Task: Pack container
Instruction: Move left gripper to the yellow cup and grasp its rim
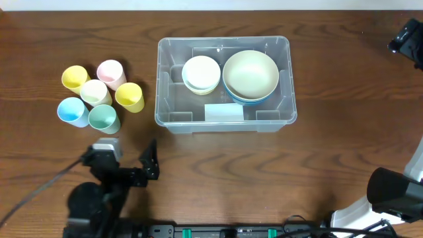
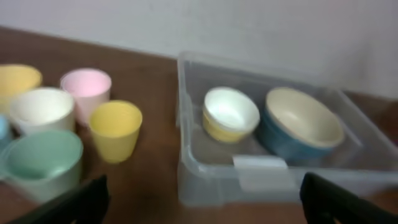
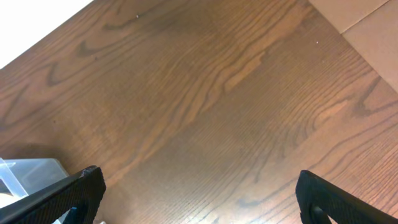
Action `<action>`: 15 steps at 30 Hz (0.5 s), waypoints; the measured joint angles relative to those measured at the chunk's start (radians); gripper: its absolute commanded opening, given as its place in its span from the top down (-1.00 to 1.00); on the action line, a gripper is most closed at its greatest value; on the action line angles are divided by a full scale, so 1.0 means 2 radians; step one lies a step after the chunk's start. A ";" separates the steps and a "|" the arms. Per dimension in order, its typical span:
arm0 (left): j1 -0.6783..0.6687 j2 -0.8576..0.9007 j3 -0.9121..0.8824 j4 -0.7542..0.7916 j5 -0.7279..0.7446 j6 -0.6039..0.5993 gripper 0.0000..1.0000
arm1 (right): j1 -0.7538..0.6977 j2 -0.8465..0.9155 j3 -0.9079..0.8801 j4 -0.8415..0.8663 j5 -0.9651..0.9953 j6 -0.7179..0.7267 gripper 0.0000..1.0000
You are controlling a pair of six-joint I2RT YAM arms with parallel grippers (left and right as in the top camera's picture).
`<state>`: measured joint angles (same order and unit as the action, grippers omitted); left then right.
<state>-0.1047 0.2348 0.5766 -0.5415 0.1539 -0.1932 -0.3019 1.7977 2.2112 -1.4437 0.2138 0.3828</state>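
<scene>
The container (image 1: 223, 41), a large clear plastic bin with a white label, sits in the middle of the table. Inside it are a small white bowl (image 1: 201, 71) stacked on a yellow one, and a large cream bowl (image 1: 250, 74) nested in a blue one. The left wrist view shows the container (image 2: 211, 174) ahead with both bowl stacks. My left gripper (image 1: 125, 164) (image 2: 202, 202) is open and empty, raised near the front edge, facing the container. My right gripper (image 1: 408, 41) (image 3: 199, 199) is open and empty over bare wood at the far right.
Several cups stand in a cluster left of the container: yellow (image 1: 75, 78), pink (image 1: 111, 73), cream (image 1: 96, 92), a second yellow (image 1: 129, 96), blue (image 1: 72, 111) and green (image 1: 104, 118). A container corner (image 3: 31, 171) shows in the right wrist view.
</scene>
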 measured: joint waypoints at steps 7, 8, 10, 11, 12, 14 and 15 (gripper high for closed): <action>0.000 0.227 0.312 -0.231 -0.009 0.025 -0.96 | 0.000 0.000 0.000 0.000 -0.001 0.000 -0.98; 0.000 0.259 0.348 -0.254 -0.010 0.028 -0.96 | 0.000 0.000 0.000 0.000 -0.001 0.000 -0.99; 0.000 0.322 0.418 -0.294 -0.008 0.031 -0.96 | 0.000 0.000 0.000 0.000 -0.001 0.000 -0.98; 0.000 0.345 0.444 -0.306 -0.003 0.032 -0.96 | 0.000 0.000 0.000 0.000 -0.001 0.000 -0.99; 0.000 0.368 0.466 -0.314 0.005 0.032 -0.96 | 0.000 0.000 0.000 0.000 -0.001 0.000 -0.99; 0.000 0.405 0.497 -0.315 0.031 0.033 -0.96 | 0.000 0.000 0.000 0.000 -0.002 0.000 -0.99; 0.000 0.418 0.504 -0.313 0.047 0.034 -0.96 | 0.000 0.000 0.000 0.000 -0.001 0.000 -0.98</action>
<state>-0.1047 1.0710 1.5845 -1.1667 0.2470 -0.1261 -0.3019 1.7977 2.2112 -1.4437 0.2111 0.3832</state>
